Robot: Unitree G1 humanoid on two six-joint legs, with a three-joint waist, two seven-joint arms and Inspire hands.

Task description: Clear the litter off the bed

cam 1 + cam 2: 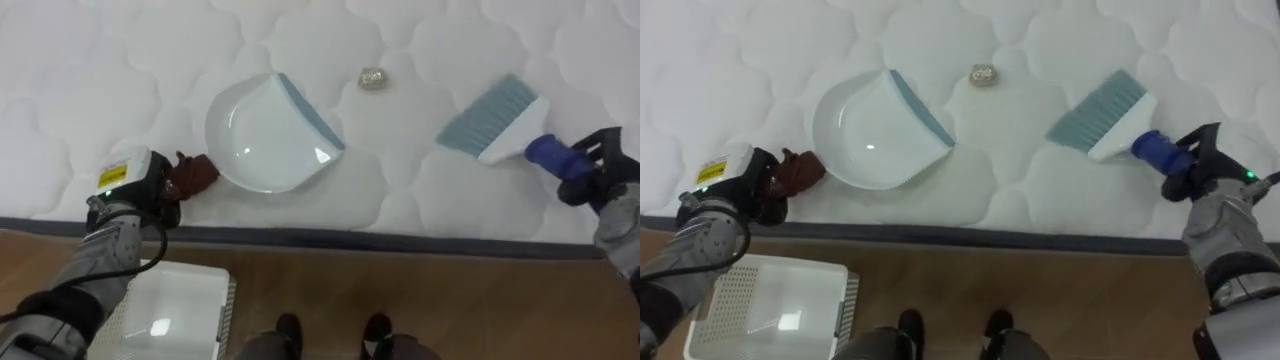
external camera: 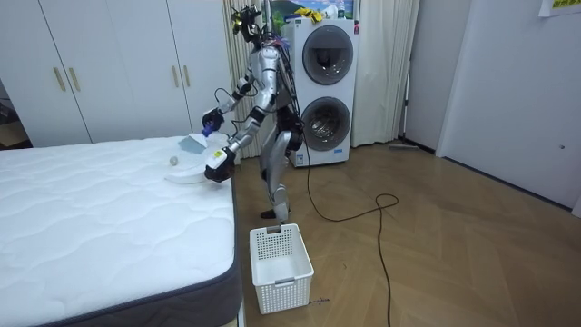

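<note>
**Light:** bright, even and diffuse indoor light falling from above; no lamp or window is in frame.
**Mattress** (image 1: pixel 420 60): white and close to washed out. The quilting reads only as faint grey shading in the dimples.
**Dustpan** (image 1: pixel 262 135): two small white glints on the glossy inner face, and a thin soft shadow along the near rim.
**Brush** (image 1: pixel 495 118): faint, soft-edged shadow on the quilting under the bristles.
**Basket** (image 1: pixel 228 310): one bright reflection on its bottom.
**Floor** (image 2: pixel 472 236): dull sheen on the boards in the room view.
**Washer doors** (image 2: pixel 329 50): soft reflections in the round glass.
**Edge distortion:** the mattress's dark border bows slightly in both eye views.
</note>
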